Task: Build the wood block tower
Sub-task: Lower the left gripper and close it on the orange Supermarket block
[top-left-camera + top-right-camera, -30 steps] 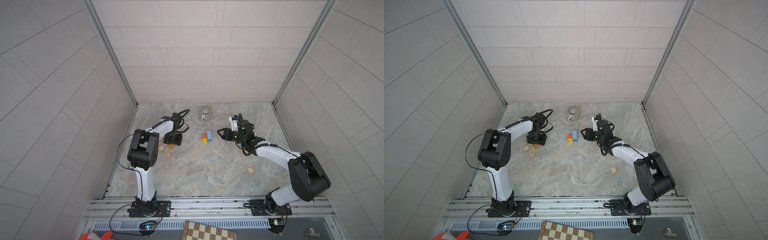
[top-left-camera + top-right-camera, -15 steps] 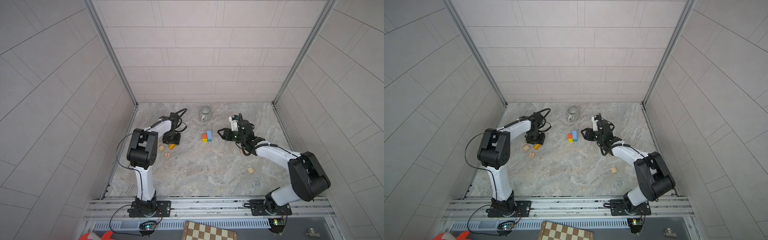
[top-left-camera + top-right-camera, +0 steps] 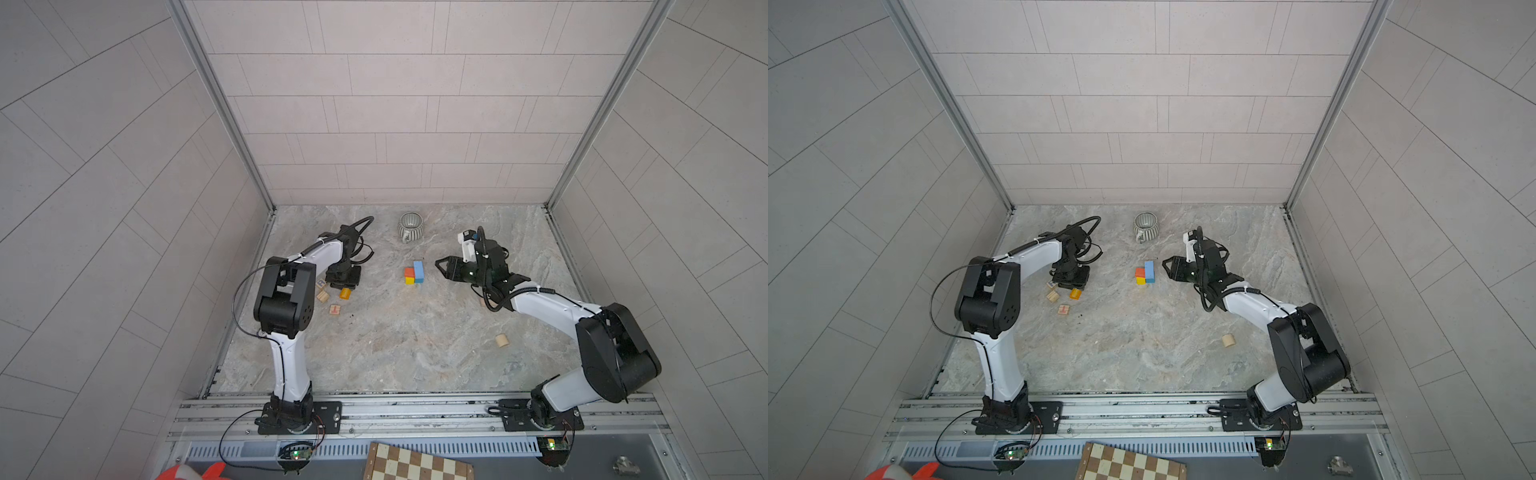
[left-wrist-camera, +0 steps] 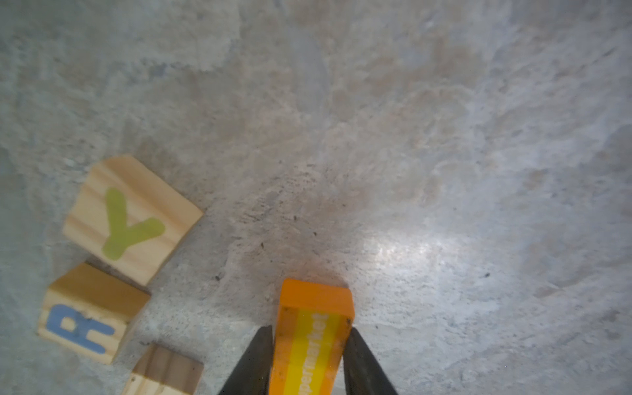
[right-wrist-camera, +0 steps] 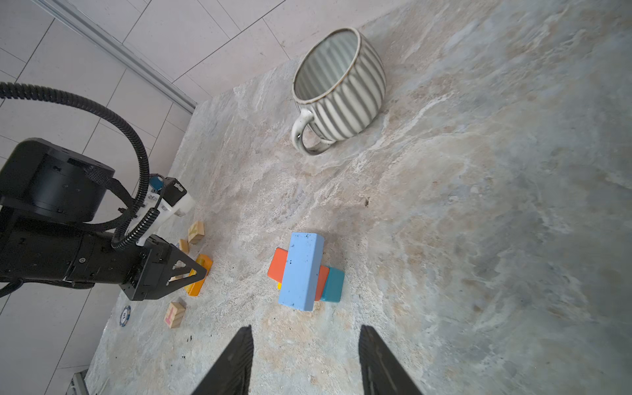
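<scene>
pinching orange block (image 4: pixel 314 301), left tool (image 4: pixel 309 330) sits well apart from tower (image 3: pixel 414 273).

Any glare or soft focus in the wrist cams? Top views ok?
Left wrist view: bright glare patch on the table next to the orange block, whole frame slightly soft. Right wrist view: sharp, mug crisp, even light. Both top views: evenly lit, no glare, blocks too small for detail.

Three lettered wood cubes marked Y (image 4: pixel 131 219), R (image 4: pixel 89 314), T (image 3: pixel 335 309), one orange-and-yellow brick (image 4: pixel 313 338), one light blue brick (image 5: pixel 302 270), one orange-red block (image 5: pixel 278 265), one teal block (image 5: pixel 333 285), one yellow block (image 3: pixel 409 281), one wooden cylinder (image 3: pixel 502 340), one ribbed mug (image 5: pixel 345 102), one chessboard (image 3: pixel 415 465)
</scene>
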### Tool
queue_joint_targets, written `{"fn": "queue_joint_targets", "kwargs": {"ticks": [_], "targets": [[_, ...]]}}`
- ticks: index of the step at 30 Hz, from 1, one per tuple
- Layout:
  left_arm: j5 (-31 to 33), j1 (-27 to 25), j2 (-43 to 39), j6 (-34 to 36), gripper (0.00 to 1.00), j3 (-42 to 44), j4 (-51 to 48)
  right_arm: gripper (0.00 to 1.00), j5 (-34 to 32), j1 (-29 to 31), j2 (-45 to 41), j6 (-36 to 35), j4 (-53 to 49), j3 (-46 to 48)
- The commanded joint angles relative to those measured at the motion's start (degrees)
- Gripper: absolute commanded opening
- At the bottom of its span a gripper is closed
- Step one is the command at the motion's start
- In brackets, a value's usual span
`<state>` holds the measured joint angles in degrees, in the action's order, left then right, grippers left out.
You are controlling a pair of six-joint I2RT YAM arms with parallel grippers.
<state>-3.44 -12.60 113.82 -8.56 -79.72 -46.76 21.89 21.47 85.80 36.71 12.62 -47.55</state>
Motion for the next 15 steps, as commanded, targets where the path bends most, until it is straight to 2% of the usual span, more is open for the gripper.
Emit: {"fn": "queue_joint_targets", "kwargs": {"ticks": [1, 15], "targets": [[-1.09, 0.1, -1.38, -2.44, 0.36, -0.78, -1.05, 0.51, 0.26, 0.19, 0.13, 0.61, 0.47, -0.31], [-4.88, 0.01, -6.59, -12.19, 0.35, -3.18, -2.44, 0.5, 0.26, 0.32, 0.2, 0.56, -0.14, -0.52]]}}
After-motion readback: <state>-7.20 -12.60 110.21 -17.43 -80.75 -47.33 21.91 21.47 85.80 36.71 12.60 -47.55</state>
